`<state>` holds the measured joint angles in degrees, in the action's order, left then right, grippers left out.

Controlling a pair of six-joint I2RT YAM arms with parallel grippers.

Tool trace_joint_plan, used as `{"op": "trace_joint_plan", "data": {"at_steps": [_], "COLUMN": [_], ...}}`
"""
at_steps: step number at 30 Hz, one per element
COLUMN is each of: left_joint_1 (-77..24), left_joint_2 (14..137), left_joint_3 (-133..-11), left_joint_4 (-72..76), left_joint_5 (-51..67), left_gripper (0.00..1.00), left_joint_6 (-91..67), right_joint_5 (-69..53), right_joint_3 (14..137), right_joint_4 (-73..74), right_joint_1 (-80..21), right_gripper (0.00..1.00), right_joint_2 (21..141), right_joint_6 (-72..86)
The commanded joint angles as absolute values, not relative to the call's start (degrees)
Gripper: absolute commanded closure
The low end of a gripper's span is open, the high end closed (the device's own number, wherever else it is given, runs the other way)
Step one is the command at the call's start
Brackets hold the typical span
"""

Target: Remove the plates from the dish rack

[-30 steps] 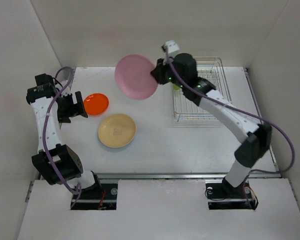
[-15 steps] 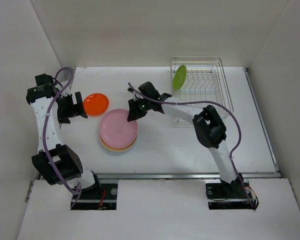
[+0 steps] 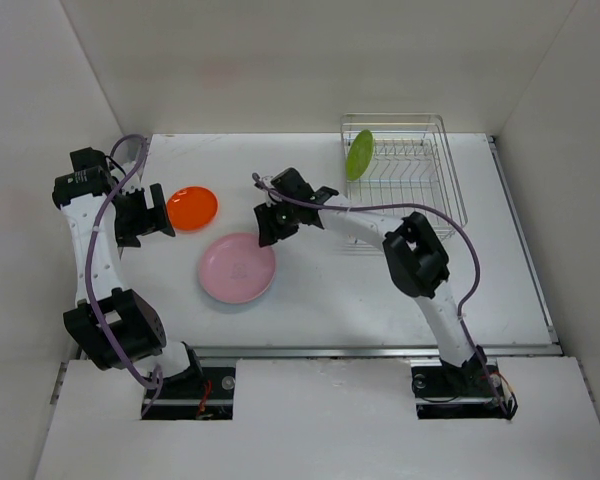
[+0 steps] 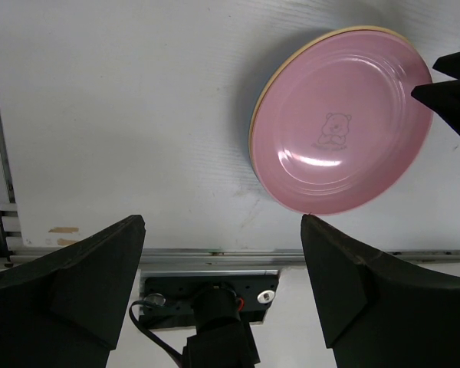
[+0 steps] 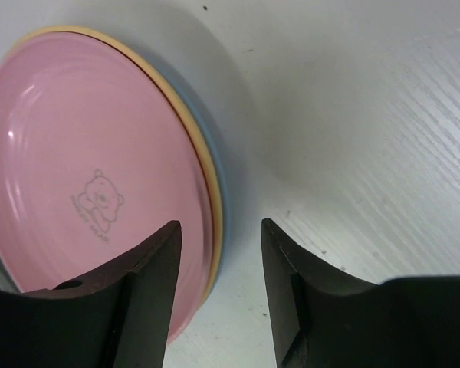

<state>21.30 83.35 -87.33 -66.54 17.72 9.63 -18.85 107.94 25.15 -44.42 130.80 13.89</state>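
Observation:
A pink plate (image 3: 238,268) with a bear print lies flat on top of a stack on the table. In the right wrist view the pink plate (image 5: 84,176) covers a tan-yellow plate (image 5: 208,201) and a blue plate (image 5: 221,201), of which only the rims show. My right gripper (image 3: 271,228) (image 5: 218,245) is open, its jaws straddling the stack's right rim without clamping it. An orange-red plate (image 3: 192,207) lies further left. A lime green plate (image 3: 359,154) stands on edge in the dish rack (image 3: 415,165). My left gripper (image 3: 158,212) (image 4: 222,222) hangs open and empty beside the orange-red plate.
White walls close in the table on the left, back and right. The right arm's links and purple cable (image 3: 460,240) stretch across in front of the rack. A metal rail (image 4: 215,253) runs along the table's near edge.
My right arm brought the pink plate down from mid-air near the rack onto the tan-yellow plate, then opened its jaws and let go. The left arm has not moved.

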Motion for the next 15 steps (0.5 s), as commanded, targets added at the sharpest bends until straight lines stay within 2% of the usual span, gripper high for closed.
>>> {"op": "trace_joint_plan", "data": {"at_steps": [1,5,9,15], "left_joint_1": [21.09,21.09,21.09,21.09], "left_joint_2": [81.3,81.3,81.3,81.3], "left_joint_3": [-86.84,-86.84,-86.84,-86.84], "left_joint_4": [-67.76,-67.76,-67.76,-67.24], "left_joint_5": [18.02,18.02,18.02,18.02], "left_gripper": [0.2,0.2,0.2,0.2], "left_joint_6": [10.46,10.46,10.46,10.46], "right_joint_5": [-13.45,-11.6,-5.73,14.36], "right_joint_3": [108.9,107.76,107.75,108.03], "right_joint_4": [27.68,27.69,26.64,24.53], "right_joint_1": [-45.0,-45.0,-45.0,-38.61], "right_gripper": [0.48,0.45,0.41,0.23], "right_joint_2": [129.82,126.57,117.37,108.38], "right_joint_6": [11.7,11.69,11.69,16.25]}}
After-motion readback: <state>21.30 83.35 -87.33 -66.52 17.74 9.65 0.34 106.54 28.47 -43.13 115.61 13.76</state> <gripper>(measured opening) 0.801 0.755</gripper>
